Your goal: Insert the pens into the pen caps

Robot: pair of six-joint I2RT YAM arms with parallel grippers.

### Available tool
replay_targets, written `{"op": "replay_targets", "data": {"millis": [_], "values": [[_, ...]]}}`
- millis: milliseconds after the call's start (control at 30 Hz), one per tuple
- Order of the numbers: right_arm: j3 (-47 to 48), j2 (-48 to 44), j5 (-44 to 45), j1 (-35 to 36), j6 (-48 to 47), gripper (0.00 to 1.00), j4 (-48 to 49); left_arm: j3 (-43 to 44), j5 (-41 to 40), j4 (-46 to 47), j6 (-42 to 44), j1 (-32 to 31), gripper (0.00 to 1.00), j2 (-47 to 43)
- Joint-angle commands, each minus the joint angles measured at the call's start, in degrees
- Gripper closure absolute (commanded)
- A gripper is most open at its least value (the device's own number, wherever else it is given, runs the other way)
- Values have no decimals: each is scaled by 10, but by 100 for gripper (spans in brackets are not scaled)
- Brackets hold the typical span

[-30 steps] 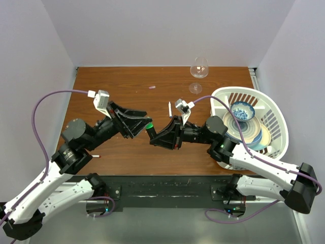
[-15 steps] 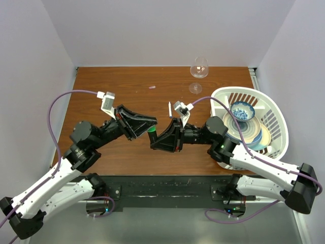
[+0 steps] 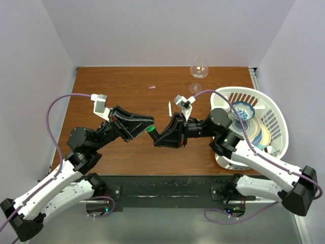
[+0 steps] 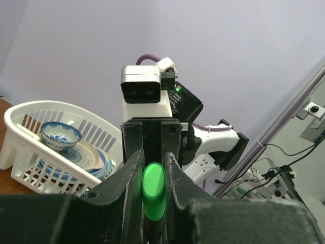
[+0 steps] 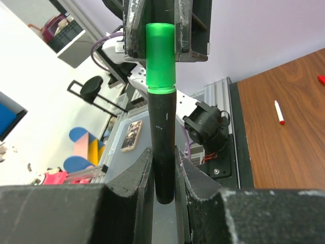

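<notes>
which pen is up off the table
The black marker, gripped by the right tool with its green cap in the left tool; the white pen lies on the table.

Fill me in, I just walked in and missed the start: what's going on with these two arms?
The right hand grips a black marker by its barrel above the table. The left hand is closed on a green cap that sits over the marker's end. The cap looks on, though I can't tell if it is pressed fully home. A white pen and a pale pink cap lie on the table beyond them.
</notes>
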Motion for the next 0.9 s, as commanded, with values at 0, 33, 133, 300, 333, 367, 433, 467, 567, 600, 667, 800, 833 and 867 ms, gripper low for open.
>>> {"op": "replay_targets", "data": {"millis": [0,33,133,300,333,367,433,467,567,600,667,800,833,867], "values": [[99,18,70,-34,-19,100,52,-24,116,-102,-12,-14,100,12],[103,24,70,-32,-20,100,51,-25,116,-102,-12,-14,100,16],[131,41,69,-35,-36,100,27,-41,130,-74,-28,-14,100,28],[162,60,82,-50,-48,100,10,-52,131,-95,-30,-14,100,33],[167,65,81,-52,-45,100,9,-53,128,-105,-23,-14,100,31],[171,74,70,-57,-42,100,16,-55,130,-111,-19,-15,100,30],[185,84,62,-69,-30,100,23,-57,138,-131,-2,-14,100,31],[189,91,59,-72,-29,100,27,-62,145,-131,0,-14,100,31],[207,104,46,-81,-23,100,32,-83,160,-121,-6,-15,100,29],[216,110,42,-85,-24,100,33,-95,164,-111,-13,-15,100,29],[225,118,38,-88,-32,100,26,-106,179,-103,-21,-15,100,32],[267,138,34,-88,-71,100,-11,-119,188,-104,-38,-16,100,39],[276,148,30,-89,-76,100,-19,-115,188,-111,-37,-16,100,46],[283,152,30,-89,-80,100,-33,-110,189,-119,-34,-16,100,50]]}}
